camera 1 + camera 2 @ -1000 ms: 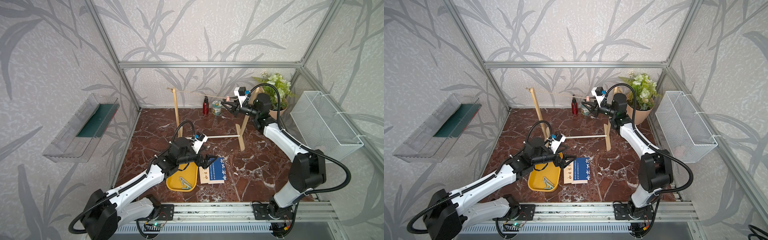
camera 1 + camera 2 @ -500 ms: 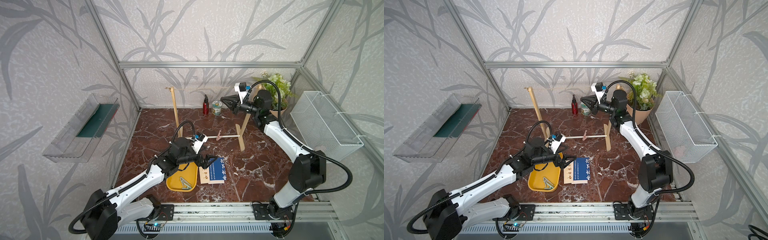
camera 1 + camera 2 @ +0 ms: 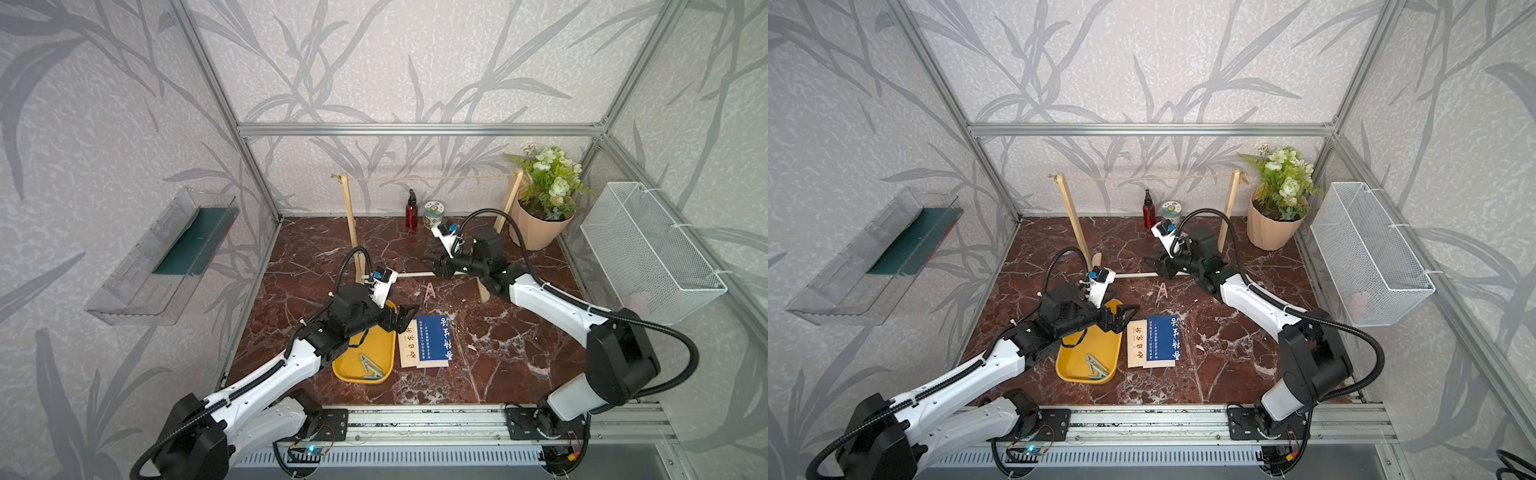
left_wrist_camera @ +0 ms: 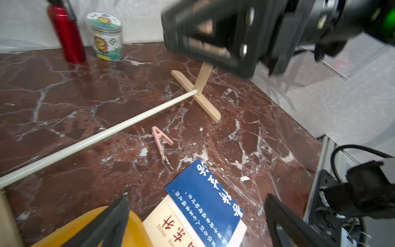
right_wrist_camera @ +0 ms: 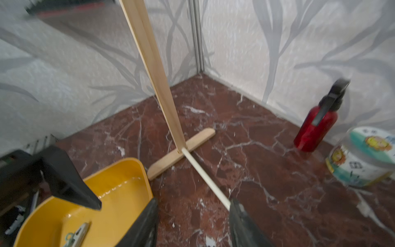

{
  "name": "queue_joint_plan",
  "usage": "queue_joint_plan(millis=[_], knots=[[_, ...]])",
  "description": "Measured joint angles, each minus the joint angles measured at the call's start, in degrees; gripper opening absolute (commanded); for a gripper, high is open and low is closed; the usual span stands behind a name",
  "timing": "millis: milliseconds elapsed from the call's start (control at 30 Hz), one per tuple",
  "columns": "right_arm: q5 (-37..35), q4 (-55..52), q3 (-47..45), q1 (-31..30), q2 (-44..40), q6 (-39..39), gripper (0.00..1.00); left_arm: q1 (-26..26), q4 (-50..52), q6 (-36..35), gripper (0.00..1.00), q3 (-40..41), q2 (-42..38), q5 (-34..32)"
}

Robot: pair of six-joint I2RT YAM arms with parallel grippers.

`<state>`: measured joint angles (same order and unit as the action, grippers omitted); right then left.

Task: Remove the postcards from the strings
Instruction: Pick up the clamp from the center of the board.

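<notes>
The strings (image 3: 428,178) (image 3: 1142,178) run bare between the tops of the wooden stand's uprights. The postcards lie stacked on the floor: a dark blue card (image 3: 434,337) (image 3: 1163,337) (image 4: 205,198) on top of a cream card (image 3: 406,345) (image 3: 1136,345) (image 4: 175,231). My left gripper (image 3: 409,313) (image 3: 1121,318) (image 4: 197,198) hovers open well above the stack's far left corner, empty. My right gripper (image 3: 430,264) (image 3: 1152,264) (image 5: 194,202) hangs open and empty well above the stand's white crossbar (image 5: 205,177) (image 4: 96,139).
A pink clothespin (image 3: 429,289) (image 3: 1162,289) (image 4: 160,139) lies on the floor between crossbar and cards. A yellow tray (image 3: 345,365) (image 3: 1071,365) (image 5: 119,171) holds clothespins. Red bottle (image 3: 410,212) (image 5: 316,126), jar (image 3: 434,212) (image 5: 363,158) and flower pot (image 3: 538,228) stand behind; a wire basket (image 3: 648,253) hangs on the right wall.
My right gripper dropped from string height partway toward the lower crossbar and opened. The pink clothespin it held fell to the floor. The left arm moved slightly.
</notes>
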<state>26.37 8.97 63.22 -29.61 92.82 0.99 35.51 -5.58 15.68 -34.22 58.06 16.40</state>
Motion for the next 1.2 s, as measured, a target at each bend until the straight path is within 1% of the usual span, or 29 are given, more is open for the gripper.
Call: queue_joint_plan(millis=[33, 100, 133, 200, 233, 300, 400, 500, 667, 867, 1033, 1133, 1200], knots=[[-1.46, -2.27, 1.05, -0.2, 2.14, -0.28, 0.56, -0.48, 0.04, 0.24, 0.99, 0.0, -0.11, -0.5], [-4.98, -8.41, 4.81, -0.04, 7.58, -2.21, 0.63, -1.38, 0.7, 0.68, 0.99, 0.0, -0.63, -1.79], [-6.1, -10.49, 6.01, -0.09, 9.55, -3.19, 0.64, -1.53, 1.01, 0.83, 0.99, 0.0, -1.01, -2.1], [-8.87, -14.53, 6.8, -0.26, 12.37, -5.99, 0.71, -1.53, 1.16, 0.98, 0.99, 0.42, -2.16, -3.06], [-10.12, -16.37, 6.8, -0.72, 13.11, -6.95, 0.72, -1.53, 1.11, 1.03, 0.99, 0.76, -2.78, -3.41], [-13.79, -19.96, 6.84, -3.04, 14.84, -8.94, 0.73, -1.57, 1.16, 1.01, 0.99, 1.49, -3.82, -4.37], [-17.79, -23.54, 7.43, -6.99, 17.16, -11.52, 0.79, -1.84, 1.31, 0.96, 0.99, 1.7, -4.0, -5.03], [-20.24, -24.74, 7.93, -9.53, 19.02, -13.6, 0.78, -1.95, 1.29, 0.9, 0.99, 1.7, -3.69, -5.05], [-24.35, -25.16, 10.91, -9.9, 21.92, -15.28, 0.77, -2.16, 1.27, 0.9, 0.99, 1.7, -2.67, -4.81], [-25.42, -24.26, 9.6, -9.9, 20.76, -16.0, 0.77, -2.29, 0.98, 0.9, 0.99, 1.7, -2.36, -4.68], [-26.29, -23.8, 7.61, -9.9, 14.86, -16.02, 0.8, -2.38, 0.79, 0.9, 0.99, 1.7, -2.23, -4.39], [-27.96, -22.75, 8.41, -9.7, 12.9, -15.61, 0.81, -2.38, 0.76, 0.9, 0.99, 1.7, -1.81, -4.31], [-27.85, -23.52, 10.8, -9.05, 14.23, -14.84, 0.82, -2.38, 0.74, 0.92, 0.99, 1.7, -1.73, -4.24]])
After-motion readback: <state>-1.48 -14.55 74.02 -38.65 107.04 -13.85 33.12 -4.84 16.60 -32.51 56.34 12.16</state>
